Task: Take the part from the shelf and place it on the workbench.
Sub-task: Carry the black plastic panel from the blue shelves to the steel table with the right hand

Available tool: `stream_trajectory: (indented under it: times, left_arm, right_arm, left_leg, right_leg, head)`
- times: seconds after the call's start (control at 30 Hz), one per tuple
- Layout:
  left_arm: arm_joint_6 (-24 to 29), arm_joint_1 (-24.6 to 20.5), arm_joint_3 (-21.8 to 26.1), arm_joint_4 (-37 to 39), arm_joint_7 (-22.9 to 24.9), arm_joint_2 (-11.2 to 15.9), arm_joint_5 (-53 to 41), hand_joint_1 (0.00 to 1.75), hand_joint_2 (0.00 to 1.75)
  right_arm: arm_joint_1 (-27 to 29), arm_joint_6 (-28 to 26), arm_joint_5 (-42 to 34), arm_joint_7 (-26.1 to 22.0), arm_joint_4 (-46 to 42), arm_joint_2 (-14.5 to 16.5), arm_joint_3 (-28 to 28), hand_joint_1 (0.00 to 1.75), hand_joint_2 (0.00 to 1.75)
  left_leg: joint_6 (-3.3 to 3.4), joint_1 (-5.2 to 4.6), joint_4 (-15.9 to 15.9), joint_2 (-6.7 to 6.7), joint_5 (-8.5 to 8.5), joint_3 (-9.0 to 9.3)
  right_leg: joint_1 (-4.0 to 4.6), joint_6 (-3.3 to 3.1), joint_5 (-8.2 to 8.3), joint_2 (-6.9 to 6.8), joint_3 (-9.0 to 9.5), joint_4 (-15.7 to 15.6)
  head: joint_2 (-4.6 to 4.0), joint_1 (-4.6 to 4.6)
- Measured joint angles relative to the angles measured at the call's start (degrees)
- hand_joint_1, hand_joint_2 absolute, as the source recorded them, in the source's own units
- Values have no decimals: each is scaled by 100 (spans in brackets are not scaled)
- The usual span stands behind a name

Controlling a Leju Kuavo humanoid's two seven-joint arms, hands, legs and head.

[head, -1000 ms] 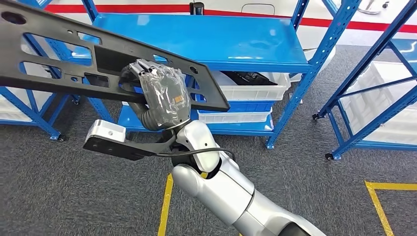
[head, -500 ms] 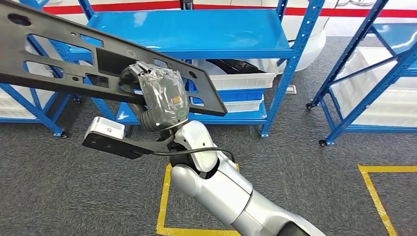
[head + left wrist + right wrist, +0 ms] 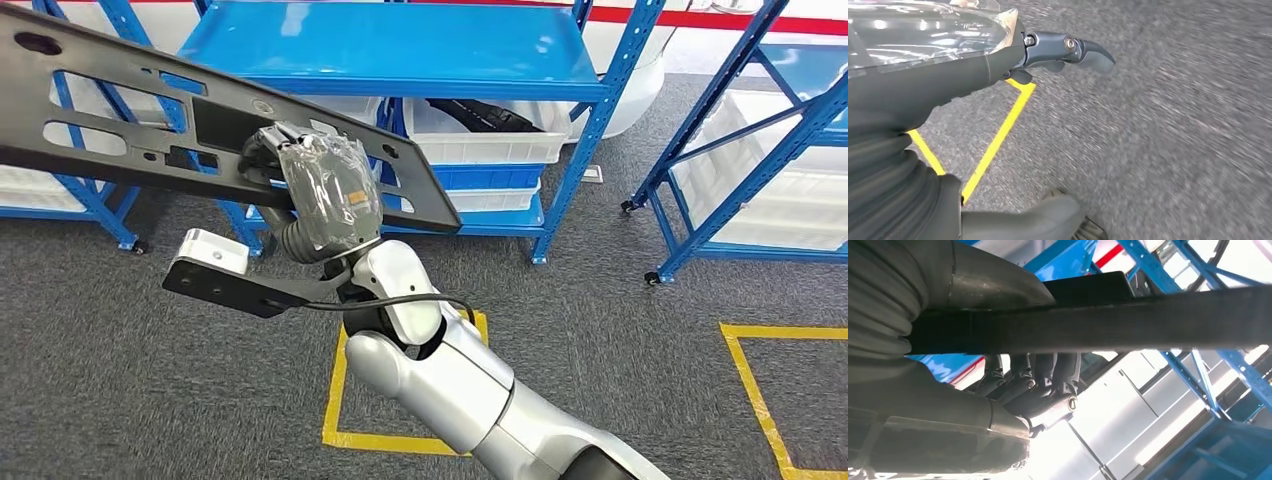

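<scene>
**Right hand carrying the part, raised in front of the shelf**

Right arm (image 3: 470, 390) enters from the lower edge of the head view, silver, bent up and to the left, forearm rising toward picture centre. A black cable (image 3: 400, 303) loops across the wrist. A black bracket with a silver-grey block (image 3: 212, 252) at its end sticks out leftward from the wrist.

Right hand (image 3: 325, 195), wrapped in clear plastic film, is raised with its back toward the camera. It grips the part (image 3: 150, 120): a long, flat black panel with several cut-outs and small holes. The part runs from the upper left corner of the head view down to a blunt end just right of the hand, tilted, held clear of the floor. In the right wrist view the dark fingers (image 3: 1048, 375) curl over one edge of the part (image 3: 1128, 320), thumb on the other face; grasp looks firm.

Blue shelf (image 3: 400, 50) stands behind the part, top deck bare and glossy. White bins (image 3: 495, 150) sit on its lower level, one holding a dark item. A second blue rack (image 3: 750, 130) stands to the right.

Left hand (image 3: 1068, 50) hangs over grey carpet (image 3: 1173, 150), fingers stretched out, holding nothing. Yellow floor tape (image 3: 998, 135) passes beneath it.
</scene>
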Motion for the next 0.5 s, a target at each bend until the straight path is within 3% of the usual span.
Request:
stream_trajectory:
  times: [0.03,0.07,0.1,0.13,0.2,0.23,0.3,0.33,0.4,0.43,0.5]
  left_arm:
    - [39,-2,2,-1,17,-7,0,0,175]
    - [59,-2,3,-1,27,-15,0,0,175]
    - [70,-2,4,-1,33,-22,0,0,175]
    - [71,-3,4,0,36,-28,0,0,175]
    - [72,-4,4,0,40,-38,0,0,175]
    - [73,-5,5,1,41,-42,0,0,175]
    - [74,-6,5,1,45,-45,0,0,175]
    - [74,-6,5,1,46,-49,0,0,175]
    - [86,3,5,2,50,-51,-1,0,175]
    - [103,9,5,2,55,-51,-4,0,175]
    - [147,17,5,2,74,-50,-20,0,175]
  right_arm:
    - [-3,0,-27,-3,0,-1,16,175,175]
    - [-4,0,-46,-5,0,-2,34,175,175]
    - [-4,0,-56,-6,0,-2,52,175,175]
    - [-4,0,-62,-6,0,-2,69,175,175]
    - [-7,0,-66,-6,-1,1,93,175,175]
    - [-10,-1,-66,-6,-2,5,100,175,175]
    - [-24,-2,-67,-7,-4,8,111,175,175]
    - [-31,-2,-68,-7,-4,8,118,175,175]
    - [-44,-2,-78,-10,-3,5,130,175,175]
    - [-50,-2,-96,-14,-3,7,137,175,175]
    - [-64,-2,-147,-20,-1,8,152,175,175]
  left_leg:
    - [9,-1,2,8,65,-85]
    - [3,-3,4,15,132,-169]
    - [-7,-3,6,25,202,-254]
    - [-22,1,8,34,273,-343]
    - [-70,10,12,38,413,-498]
    - [-104,8,16,35,478,-556]
    - [-175,5,-16,33,618,-606]
    - [-213,6,-51,33,697,-615]
    - [-282,31,-100,19,738,-650]
    - [-307,40,-19,7,582,-692]
    - [-334,49,484,-17,-35,-809]
  right_leg:
    - [-17,-2,-210,1,-57,340]
    - [-35,27,-309,1,-80,641]
    - [-53,86,-281,1,-55,838]
    - [-69,163,-143,1,46,869]
    - [-98,267,133,1,491,408]
    - [-94,257,122,2,821,-53]
    - [-61,157,-50,15,1248,-771]
    - [-33,104,-99,22,1312,-946]
    - [-57,-7,5,18,1212,-972]
    - [-74,-84,77,8,1168,-975]
    - [-81,-207,228,-7,1053,-977]
  head:
    - [0,12]
    - [0,11]
    - [0,13]
    - [0,15]
    - [0,15]
    - [0,15]
    - [0,11]
    - [0,8]
    - [0,4]
    - [0,-4]
    - [0,-26]
